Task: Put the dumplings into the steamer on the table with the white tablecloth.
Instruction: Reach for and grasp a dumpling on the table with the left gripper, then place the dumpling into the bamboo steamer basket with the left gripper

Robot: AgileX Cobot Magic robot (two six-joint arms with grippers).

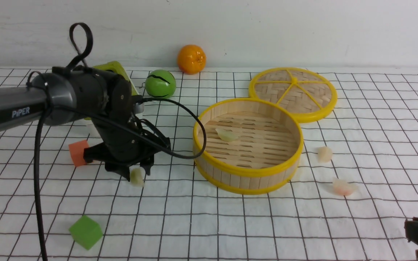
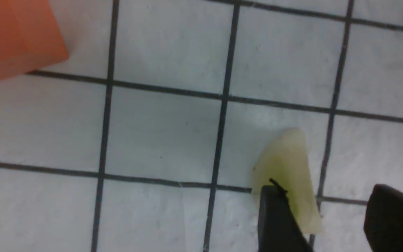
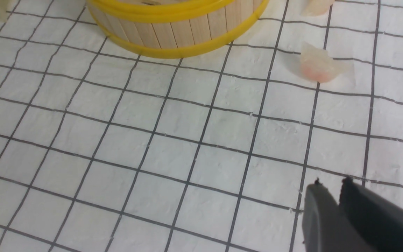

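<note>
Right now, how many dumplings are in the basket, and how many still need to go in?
One is in: the first dumpling lies inside the steamer. The left gripper, open, is down over a pale green dumpling lying on the tablecloth. After that, a cream dumpling and a pinkish dumpling wait on the cloth right of the steamer.

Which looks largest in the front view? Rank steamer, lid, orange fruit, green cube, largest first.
1. steamer
2. lid
3. green cube and orange fruit look about alike; the cube sits nearer the camera, so no ranking between them.
</note>
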